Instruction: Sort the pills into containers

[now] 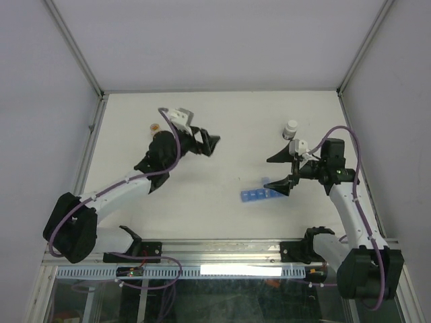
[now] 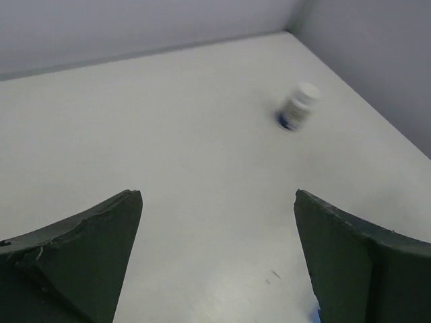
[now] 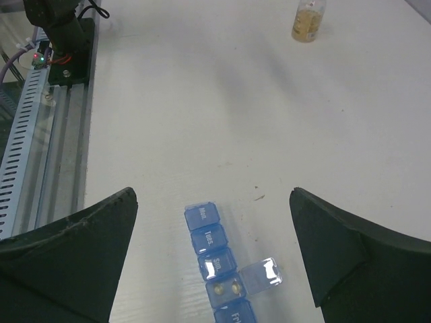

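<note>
The translucent-blue pill organizer [image 1: 258, 194] lies on the white table in front of my right gripper [image 1: 272, 172]. In the right wrist view the organizer [image 3: 210, 242] sits below and between my open jaws [image 3: 213, 192]. One lid [image 3: 262, 274] is flipped open, and two tan pills [image 3: 227, 288] lie in that compartment. The other lids that show are closed. My left gripper [image 1: 210, 145] is open and empty over bare table at the middle left. In its own view the open left gripper [image 2: 219, 195] holds nothing, and a blue corner of the organizer [image 2: 316, 313] peeks in at the bottom right.
A white-capped bottle with a dark band [image 1: 291, 128] stands behind the right gripper and also shows, blurred, in the left wrist view [image 2: 296, 108]. A small clear vial of tan bits [image 1: 155, 126] stands at the back left by the left arm and also shows in the right wrist view [image 3: 308, 19]. White walls enclose the table.
</note>
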`<act>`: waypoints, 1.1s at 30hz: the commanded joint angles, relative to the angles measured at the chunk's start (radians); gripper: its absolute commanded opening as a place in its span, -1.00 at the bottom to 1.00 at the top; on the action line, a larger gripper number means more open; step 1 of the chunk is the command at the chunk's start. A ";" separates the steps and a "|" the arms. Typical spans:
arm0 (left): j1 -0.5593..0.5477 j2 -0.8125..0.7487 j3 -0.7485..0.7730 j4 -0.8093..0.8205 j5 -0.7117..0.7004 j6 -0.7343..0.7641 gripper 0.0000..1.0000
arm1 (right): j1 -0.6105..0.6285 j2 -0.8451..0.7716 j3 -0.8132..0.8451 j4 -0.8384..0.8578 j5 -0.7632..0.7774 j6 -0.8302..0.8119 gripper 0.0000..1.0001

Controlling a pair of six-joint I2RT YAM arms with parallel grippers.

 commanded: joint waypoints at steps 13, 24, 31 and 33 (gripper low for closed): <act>-0.346 0.300 -0.234 0.617 0.631 0.479 0.75 | -0.003 0.210 0.212 -0.349 0.243 -0.192 0.98; -0.450 0.521 -0.152 0.655 0.545 0.613 0.83 | -0.003 0.247 0.143 -0.201 0.362 -0.055 0.98; -0.466 0.591 -0.090 0.602 0.400 0.591 0.80 | -0.004 0.260 0.095 -0.031 0.479 0.128 0.98; -0.466 0.605 -0.074 0.583 0.398 0.587 0.76 | -0.004 0.266 0.085 0.004 0.510 0.165 0.98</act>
